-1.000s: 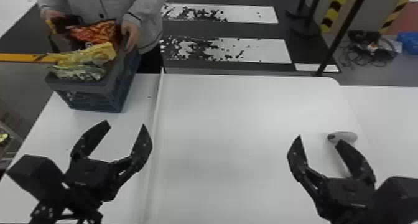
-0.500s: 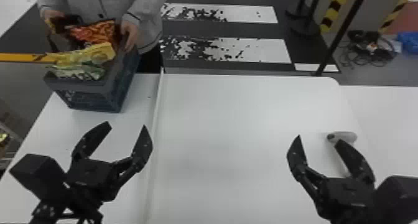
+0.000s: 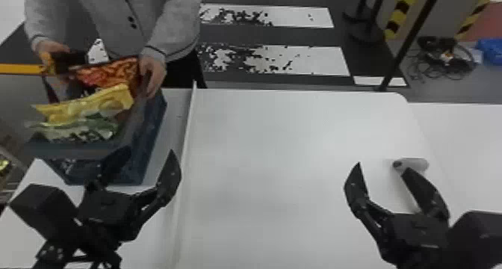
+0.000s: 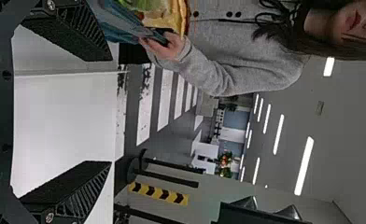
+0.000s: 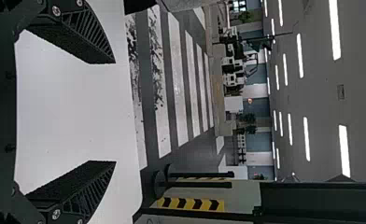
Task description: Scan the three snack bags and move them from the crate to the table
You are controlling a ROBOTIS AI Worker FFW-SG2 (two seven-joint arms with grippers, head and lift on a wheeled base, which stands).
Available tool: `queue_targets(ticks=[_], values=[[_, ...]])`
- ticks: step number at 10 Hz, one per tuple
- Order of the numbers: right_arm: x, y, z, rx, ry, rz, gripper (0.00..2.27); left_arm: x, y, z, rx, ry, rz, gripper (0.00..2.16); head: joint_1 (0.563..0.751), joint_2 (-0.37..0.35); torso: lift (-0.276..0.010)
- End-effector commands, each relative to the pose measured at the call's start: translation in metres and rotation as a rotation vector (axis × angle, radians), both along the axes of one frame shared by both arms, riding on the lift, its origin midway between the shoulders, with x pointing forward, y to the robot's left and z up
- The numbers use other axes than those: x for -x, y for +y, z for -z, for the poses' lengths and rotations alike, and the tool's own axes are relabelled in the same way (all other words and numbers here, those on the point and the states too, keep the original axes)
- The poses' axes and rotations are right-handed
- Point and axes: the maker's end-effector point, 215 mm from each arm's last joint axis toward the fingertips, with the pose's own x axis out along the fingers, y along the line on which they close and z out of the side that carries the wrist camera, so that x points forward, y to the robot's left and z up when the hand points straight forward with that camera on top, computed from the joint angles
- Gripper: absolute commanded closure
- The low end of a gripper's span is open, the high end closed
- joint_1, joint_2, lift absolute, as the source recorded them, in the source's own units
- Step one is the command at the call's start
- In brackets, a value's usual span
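Holding black left tool (image 3: 150, 150) and black right tool (image 3: 381, 167) spread; facing yellow, green and red foil bags (image 3: 89, 105) beyond and leftward of nearer left tool, in blue plastic crate (image 3: 76, 151) at bench (image 3: 280, 156) far-left corner.

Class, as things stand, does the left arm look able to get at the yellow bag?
Probably yes: the left claw is open near the crate, and the yellow bag sticks up. The green bag and a person's hand beside it might hinder.
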Motion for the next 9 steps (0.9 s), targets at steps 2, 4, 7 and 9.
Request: queue_targets(ticks=[2,4,7,9], values=[[0.000,0.001,0.001,0.000,0.004,-0.002,0.12,0.003,0.000,0.002,-0.001,0.004,0.004,0.09,0.695,-0.012,-0.062],[0.000,0.001,0.001,0.000,0.004,-0.002,0.12,0.004,-0.001,0.004,-0.004,0.007,0.013,0.09,0.695,-0.012,-0.062],[0.002,0.003,0.004,0.001,0.011,-0.010,0.12,0.001,0.023,-0.016,-0.092,-0.042,0.046,0.08,0.695,-0.015,-0.062],[0.002,0.010,0.004,-0.006,0.009,-0.023,0.12,-0.001,0.080,-0.027,-0.181,-0.059,0.000,0.09,0.695,0.023,-0.062]])
